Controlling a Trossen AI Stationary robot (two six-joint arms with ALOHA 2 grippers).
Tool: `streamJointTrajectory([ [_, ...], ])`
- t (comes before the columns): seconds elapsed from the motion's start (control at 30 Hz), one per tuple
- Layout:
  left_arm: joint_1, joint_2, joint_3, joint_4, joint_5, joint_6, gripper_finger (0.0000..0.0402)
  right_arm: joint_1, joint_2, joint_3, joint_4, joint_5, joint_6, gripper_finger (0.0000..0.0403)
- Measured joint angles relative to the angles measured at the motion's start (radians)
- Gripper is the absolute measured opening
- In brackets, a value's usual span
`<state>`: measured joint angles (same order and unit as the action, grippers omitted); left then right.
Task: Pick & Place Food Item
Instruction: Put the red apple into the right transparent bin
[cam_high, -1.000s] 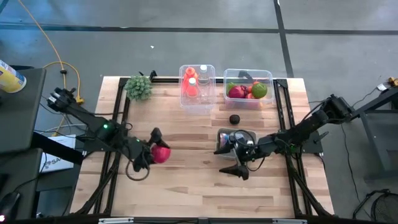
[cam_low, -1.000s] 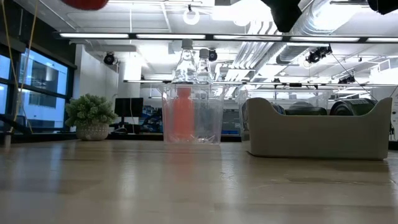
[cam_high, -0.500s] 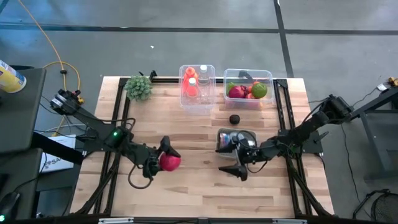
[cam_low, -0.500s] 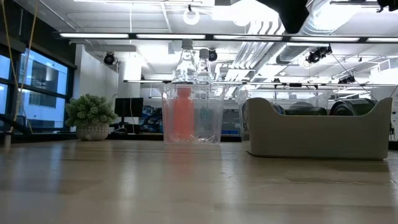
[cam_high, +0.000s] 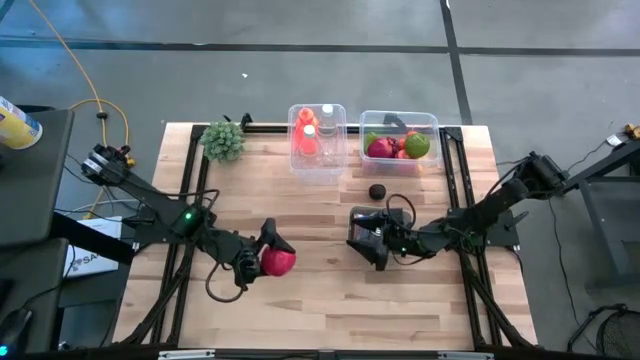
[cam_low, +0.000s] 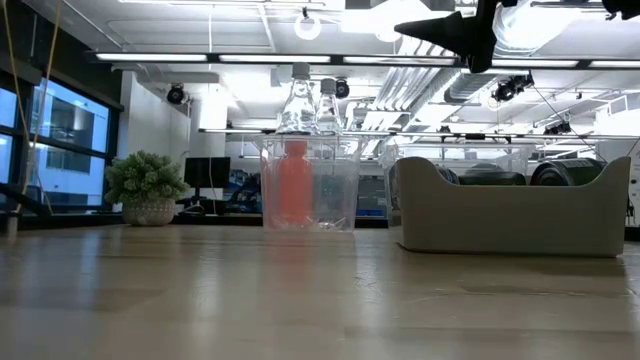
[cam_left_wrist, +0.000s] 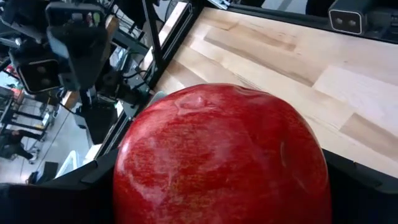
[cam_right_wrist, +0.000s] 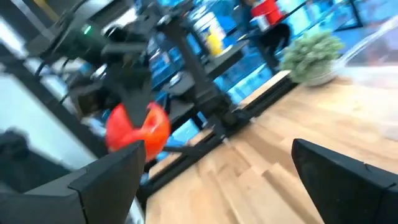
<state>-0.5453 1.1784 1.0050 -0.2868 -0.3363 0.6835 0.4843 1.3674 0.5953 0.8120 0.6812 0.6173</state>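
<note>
A red apple hangs above the table's left middle with my left gripper shut on it; it fills the left wrist view. My right gripper stands open and level above the grey container, which the low view shows on the table. The right wrist view looks between its two fingers toward the apple. A clear bin of fruit stands at the far edge. My left gripper pinches the apple by two opposite sides between its two fingers. The fingers come from the table's left, slanting a little downward. The apple is lifted clear of the table.
A clear bin of bottles and a small potted plant stand along the far edge. A small dark round item lies behind the grey container. Bare wood lies between the two grippers and along the near edge.
My left gripper has carried the apple toward the table's right and a little toward the near edge, rolling slightly, still shut on it and clear of the table. My right gripper has turned about its wrist in place, its fingers still apart.
</note>
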Motion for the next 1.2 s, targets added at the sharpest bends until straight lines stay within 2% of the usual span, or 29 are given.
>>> streamJointTrajectory([
  [0.17,0.000,0.018,0.000,0.003,0.000,-0.003,0.0345,0.000,0.000,0.000,0.003,0.087,0.019,0.0393],
  [0.4,0.010,0.045,0.000,0.004,0.000,-0.017,0.0345,-0.002,0.000,0.000,0.057,0.053,-0.066,0.0393],
  [0.57,0.013,0.051,0.000,0.005,-0.002,-0.042,0.0345,0.000,0.000,0.000,0.141,-0.037,-0.145,0.0393],
  [0.67,0.013,0.051,0.000,0.021,-0.002,0.006,0.0345,-0.004,0.000,0.004,0.213,-0.149,-0.181,0.0393],
  [0.8,0.013,0.051,0.000,0.054,-0.015,0.062,0.0345,-0.016,0.000,0.049,0.216,-0.344,-0.270,0.0393],
  [0.87,0.013,0.051,0.000,0.067,-0.036,0.081,0.0345,-0.016,0.000,0.074,0.213,-0.376,-0.307,0.0393],
  [0.97,0.013,0.051,0.000,0.071,-0.038,0.104,0.0345,-0.016,0.000,0.094,0.182,-0.368,-0.343,0.0393],
  [1.2,0.013,0.051,0.000,0.083,-0.038,0.160,0.0345,-0.015,0.000,0.098,0.194,-0.269,-0.360,0.0393],
])
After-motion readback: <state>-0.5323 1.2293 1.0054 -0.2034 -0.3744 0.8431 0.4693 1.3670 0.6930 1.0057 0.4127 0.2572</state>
